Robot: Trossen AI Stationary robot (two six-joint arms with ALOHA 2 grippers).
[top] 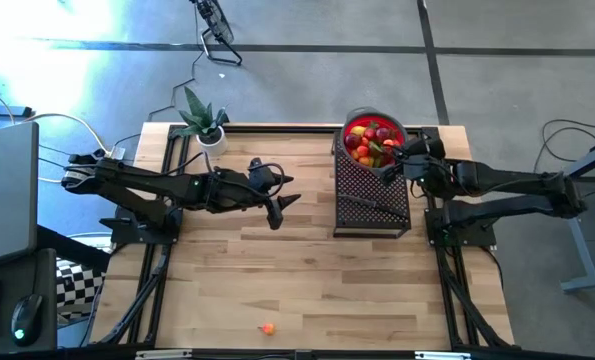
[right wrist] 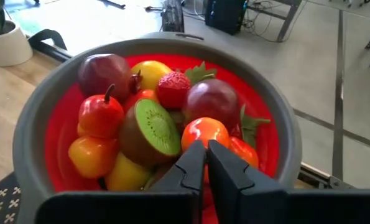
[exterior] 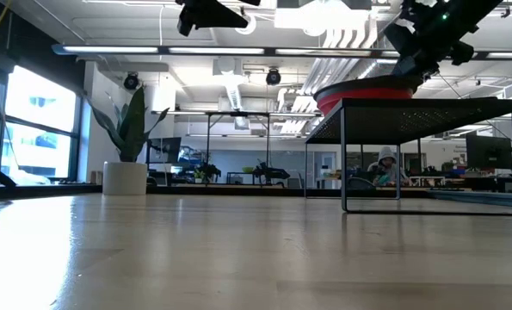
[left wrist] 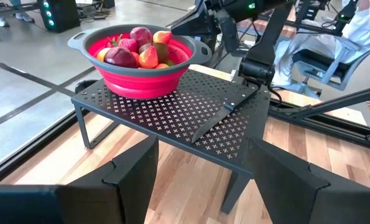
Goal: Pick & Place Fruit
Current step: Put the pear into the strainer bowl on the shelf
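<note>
Red bowl (top: 374, 140), upper right of frame, brims with fruit (right wrist: 148, 121); right pincer (right wrist: 206, 163) hovers over it, fingers together, and should spread before dipping, while left pincer (top: 280, 207) waits apart mid-worktop.

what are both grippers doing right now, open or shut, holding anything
left gripper: open, empty, above the wooden table.
right gripper: shut, holding nothing visible, over the red collapsible bowl of toy fruit.

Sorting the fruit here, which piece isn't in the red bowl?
The small orange fruit lying alone on the bare wooden table, near its front edge; all the others are piled in the red bowl on the black rack.
</note>
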